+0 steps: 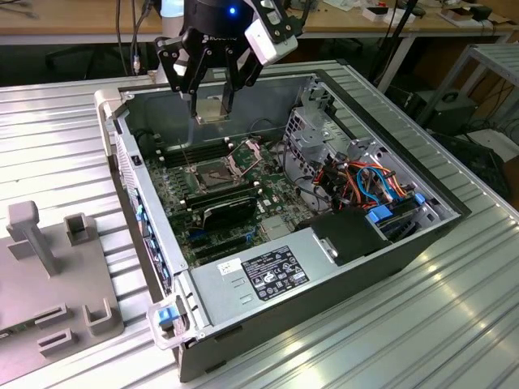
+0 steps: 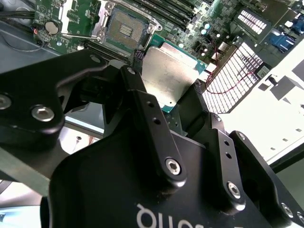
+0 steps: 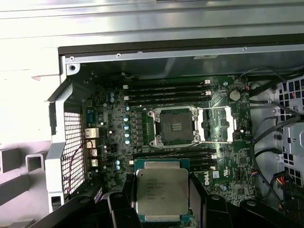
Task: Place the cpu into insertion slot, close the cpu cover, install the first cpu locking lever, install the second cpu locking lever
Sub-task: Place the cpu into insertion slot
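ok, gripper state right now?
Gripper: shut on the cpu, up off the board; the insertion slot is empty.

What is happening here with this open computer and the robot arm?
The robot's gripper is shut on the cpu and holds it above the motherboard inside the open computer case. The insertion slot is empty, and the cpu cover lies flipped open beside it. So the chip is not yet placed, and the cover is not yet closed.
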You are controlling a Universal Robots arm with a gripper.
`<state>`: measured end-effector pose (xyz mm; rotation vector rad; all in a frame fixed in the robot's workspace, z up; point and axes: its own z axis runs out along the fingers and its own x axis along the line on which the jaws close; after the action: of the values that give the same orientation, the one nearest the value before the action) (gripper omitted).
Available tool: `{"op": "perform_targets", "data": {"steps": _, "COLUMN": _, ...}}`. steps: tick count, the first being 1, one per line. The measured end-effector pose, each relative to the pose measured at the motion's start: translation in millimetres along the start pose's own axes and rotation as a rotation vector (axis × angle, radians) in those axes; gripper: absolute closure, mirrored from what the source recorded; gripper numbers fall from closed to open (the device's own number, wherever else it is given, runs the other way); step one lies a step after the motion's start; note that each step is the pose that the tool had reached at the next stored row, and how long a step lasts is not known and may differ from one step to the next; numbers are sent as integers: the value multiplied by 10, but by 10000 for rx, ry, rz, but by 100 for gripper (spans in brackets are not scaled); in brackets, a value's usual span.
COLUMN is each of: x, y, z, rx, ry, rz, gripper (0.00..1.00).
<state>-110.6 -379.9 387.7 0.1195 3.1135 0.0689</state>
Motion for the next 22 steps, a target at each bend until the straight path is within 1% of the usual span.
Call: {"op": "perform_targets", "data": {"steps": 22, "x": -69, "y": 67, "z": 19, "rx": 0, "ry": 0, "rz": -1, "gripper": 45}}
